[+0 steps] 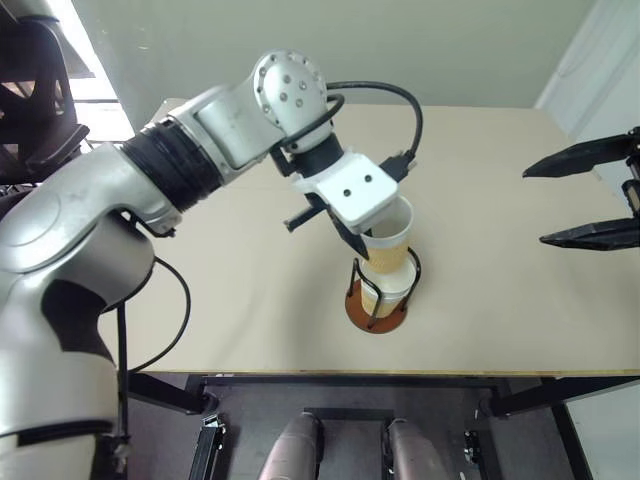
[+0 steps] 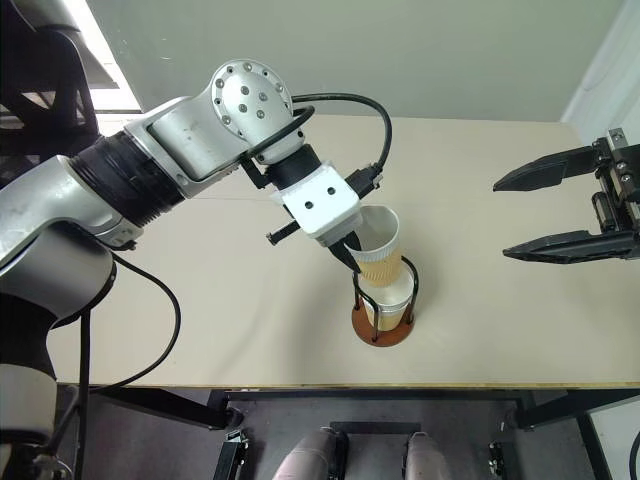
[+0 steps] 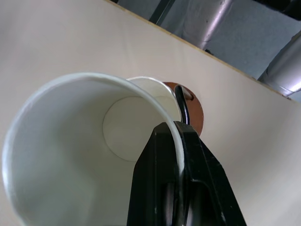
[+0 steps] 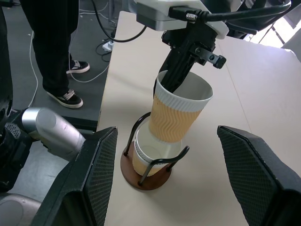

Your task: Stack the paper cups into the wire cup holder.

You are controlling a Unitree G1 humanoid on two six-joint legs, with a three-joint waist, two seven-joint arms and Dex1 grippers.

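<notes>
Above wire cup holder point(image 4: 151, 165): left hand point(image 4: 175, 81) pinching ribbed cup point(image 4: 178, 113) rim.

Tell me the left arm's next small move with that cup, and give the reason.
Probably ease it straight down a little further, then let go. The left gripper is shut on the rim of a paper cup whose bottom is only partly inside the cup already standing in the wire cup holder, and it leans a bit. The right gripper hangs open, well aside.
</notes>
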